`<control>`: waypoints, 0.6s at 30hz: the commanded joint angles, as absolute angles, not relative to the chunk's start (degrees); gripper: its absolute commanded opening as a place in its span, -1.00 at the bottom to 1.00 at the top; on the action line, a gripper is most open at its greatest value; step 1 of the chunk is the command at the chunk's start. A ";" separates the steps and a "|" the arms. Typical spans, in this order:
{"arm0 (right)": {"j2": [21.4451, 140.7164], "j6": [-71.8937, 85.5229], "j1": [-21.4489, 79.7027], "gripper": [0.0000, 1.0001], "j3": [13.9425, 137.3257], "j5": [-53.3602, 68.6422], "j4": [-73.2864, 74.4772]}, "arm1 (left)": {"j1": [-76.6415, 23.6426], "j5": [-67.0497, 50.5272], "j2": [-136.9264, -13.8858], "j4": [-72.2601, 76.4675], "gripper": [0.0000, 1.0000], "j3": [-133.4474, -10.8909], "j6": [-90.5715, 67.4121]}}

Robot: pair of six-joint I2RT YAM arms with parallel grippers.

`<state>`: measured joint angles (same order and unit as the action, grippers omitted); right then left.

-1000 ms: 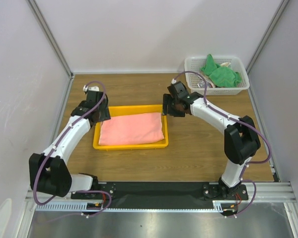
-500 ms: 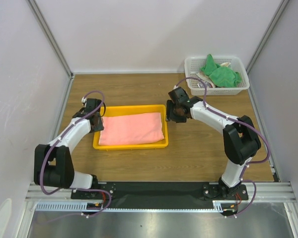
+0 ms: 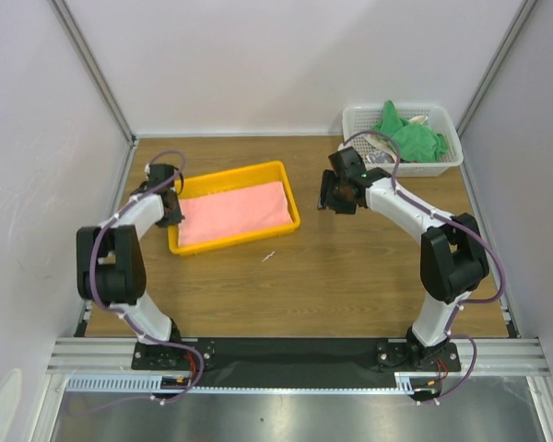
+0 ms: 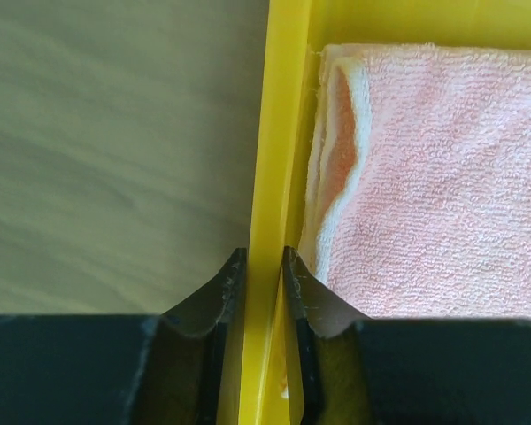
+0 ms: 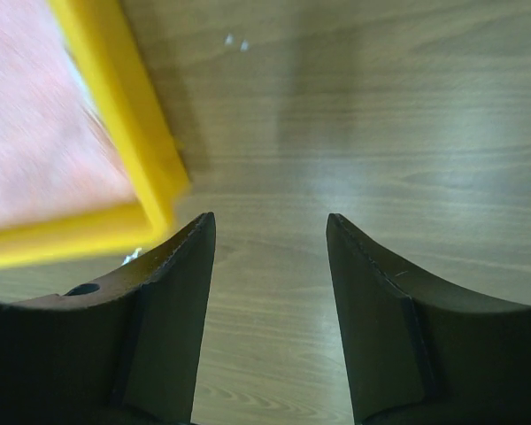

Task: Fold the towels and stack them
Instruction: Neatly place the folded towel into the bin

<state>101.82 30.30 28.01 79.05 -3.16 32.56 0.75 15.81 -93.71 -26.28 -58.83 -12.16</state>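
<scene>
A folded salmon-pink towel (image 3: 235, 212) lies in the yellow tray (image 3: 241, 240), which sits skewed at the table's left. My left gripper (image 3: 172, 214) is shut on the tray's left rim (image 4: 279, 133), one finger outside the wall and one inside beside the pink towel (image 4: 442, 177). My right gripper (image 3: 330, 198) hovers open over bare wood just right of the tray, nothing between its fingers; in the right wrist view (image 5: 270, 221) the tray corner (image 5: 128, 133) is at upper left. Green towels (image 3: 410, 138) lie crumpled in the white basket (image 3: 447, 166).
The basket stands at the back right corner near the wall. A small white scrap (image 3: 270, 256) lies on the wood in front of the tray. Walls close the table in on the left, back and right.
My left gripper closed on the tray's left rim and the tray slid left and turned, its right end swinging back. My right gripper drew away from the tray toward the basket.
</scene>
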 commanded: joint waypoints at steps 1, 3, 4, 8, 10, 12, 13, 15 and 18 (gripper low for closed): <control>101.07 29.18 26.19 0.16 82.96 -2.90 32.69 | 4.66 15.74 -100.42 -18.11 -0.81 -67.57 -9.15; 101.77 29.00 25.14 0.16 83.76 -3.16 33.04 | 5.10 15.12 -104.22 -15.40 -0.82 -73.78 -2.86; 102.13 29.09 24.79 0.16 84.02 -3.34 33.31 | 5.01 15.29 -108.41 -15.12 -0.82 -76.44 -0.20; 103.62 29.09 23.29 0.17 85.34 -3.34 34.27 | 5.36 17.48 -120.92 -16.17 -0.84 -91.38 12.80; 105.02 29.00 22.86 0.17 86.30 -3.34 35.33 | 5.54 19.07 -125.31 -16.35 -0.83 -99.46 19.67; 105.90 29.09 22.68 0.17 87.97 -3.95 36.90 | 6.32 20.56 -130.50 -18.01 -0.80 -107.18 24.40; 106.78 29.53 22.59 0.17 88.41 -4.22 37.26 | 6.68 21.35 -131.74 -18.10 -0.78 -109.23 25.65; 107.22 30.06 22.33 0.17 89.47 -4.13 37.79 | 7.82 22.93 -134.38 -18.37 -0.67 -114.05 29.16; 107.84 31.11 22.15 0.18 90.78 -4.22 37.62 | 8.96 24.95 -134.30 -15.75 -0.14 -114.70 33.81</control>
<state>107.59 30.15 22.39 87.07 -3.44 36.56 6.07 15.53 -134.65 -19.49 -111.26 22.22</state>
